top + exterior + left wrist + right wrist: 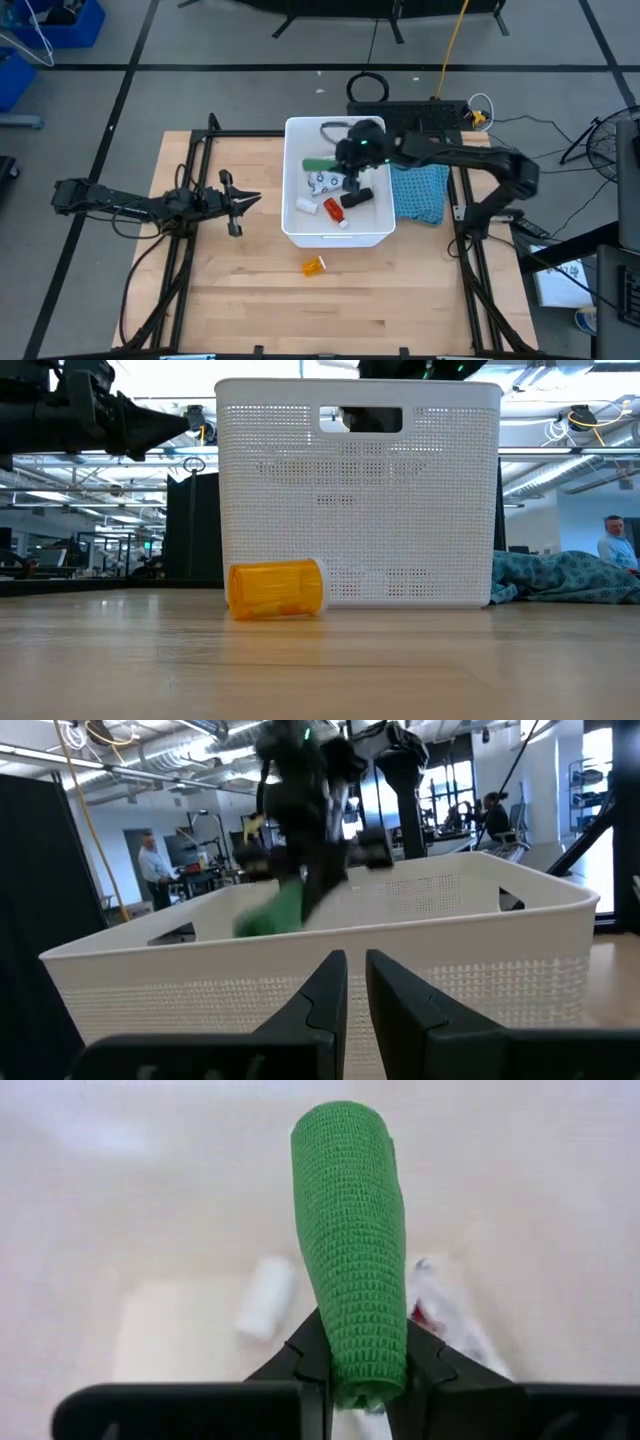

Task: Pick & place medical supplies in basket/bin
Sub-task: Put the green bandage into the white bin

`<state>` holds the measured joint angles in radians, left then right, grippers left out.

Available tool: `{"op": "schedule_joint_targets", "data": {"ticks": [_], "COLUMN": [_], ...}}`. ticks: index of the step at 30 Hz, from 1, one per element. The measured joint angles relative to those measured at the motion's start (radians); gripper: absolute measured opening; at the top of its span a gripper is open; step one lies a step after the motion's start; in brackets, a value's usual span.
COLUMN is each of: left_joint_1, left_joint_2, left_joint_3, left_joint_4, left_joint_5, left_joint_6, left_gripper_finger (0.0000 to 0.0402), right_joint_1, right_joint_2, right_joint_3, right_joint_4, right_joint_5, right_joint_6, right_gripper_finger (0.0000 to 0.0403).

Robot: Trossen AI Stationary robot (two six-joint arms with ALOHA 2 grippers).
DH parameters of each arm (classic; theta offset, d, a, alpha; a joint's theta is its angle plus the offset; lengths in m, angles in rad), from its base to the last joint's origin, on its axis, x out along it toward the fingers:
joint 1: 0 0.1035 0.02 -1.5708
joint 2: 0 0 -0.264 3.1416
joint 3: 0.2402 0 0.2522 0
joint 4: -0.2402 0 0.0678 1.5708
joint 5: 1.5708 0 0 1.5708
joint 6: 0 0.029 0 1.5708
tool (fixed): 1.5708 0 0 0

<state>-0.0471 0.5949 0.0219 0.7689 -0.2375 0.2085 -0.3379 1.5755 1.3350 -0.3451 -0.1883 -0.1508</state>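
Note:
The white tub [291,228] stands mid-table; in the low view its mesh wall [360,510] faces me. Inside lie a small white roll [305,205], a red tube [332,208], a black oblong [357,198] and a printed packet [323,181]. The orange vial [314,265] lies on its side on the table in front of the tub [276,590]. My right gripper [350,172] reaches over the tub's far half, shut on the green bar [320,162]. My left gripper [246,200] hovers shut, left of the tub. My right gripper [365,1355] pinches the green bar by one end [370,1365] between its two fingers [310,1348]. The bar runs on past the fingertips, along them. It is lifted clear over the tub's inside, slanting down toward the tub's left wall [272,912].
A blue-green mesh cloth [420,190] lies against the tub's right side [560,578]. Dark rails [195,150] run along the table's left and right sides. Bare wood [400,300] spreads in front of the tub. People stand in the room behind.

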Motion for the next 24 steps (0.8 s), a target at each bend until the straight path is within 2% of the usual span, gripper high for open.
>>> {"op": "schedule_joint_targets", "data": {"ticks": [8, 18, 22, 24], "left_joint_1": [0.000, 0.000, 0.000, 0.000], "left_joint_2": [0.000, 0.000, 0.000, 0.000], "left_joint_3": [0.000, 0.000, 0.000, 0.000], "left_joint_4": [-0.005, -0.011, -0.014, -0.030], "left_joint_5": [0.000, 0.001, 0.001, 0.002], "left_joint_6": [-0.008, -0.126, -0.144, -0.162], "left_gripper_finger": [0.0047, 0.0047, 0.0047, 0.0047], "right_joint_1": [-0.003, -0.009, -0.009, -0.009], "right_joint_2": [0.139, 0.147, 0.147, 0.147], "right_joint_3": [-0.004, -0.004, -0.004, -0.004], "right_joint_4": [-0.006, -0.058, -0.063, -0.067], "right_joint_5": [0.000, 0.003, 0.011, 0.057], "right_joint_6": [-0.083, -0.125, -0.130, -0.131], "right_gripper_finger": [0.0043, 0.0050, 0.0076, 0.0102]}}
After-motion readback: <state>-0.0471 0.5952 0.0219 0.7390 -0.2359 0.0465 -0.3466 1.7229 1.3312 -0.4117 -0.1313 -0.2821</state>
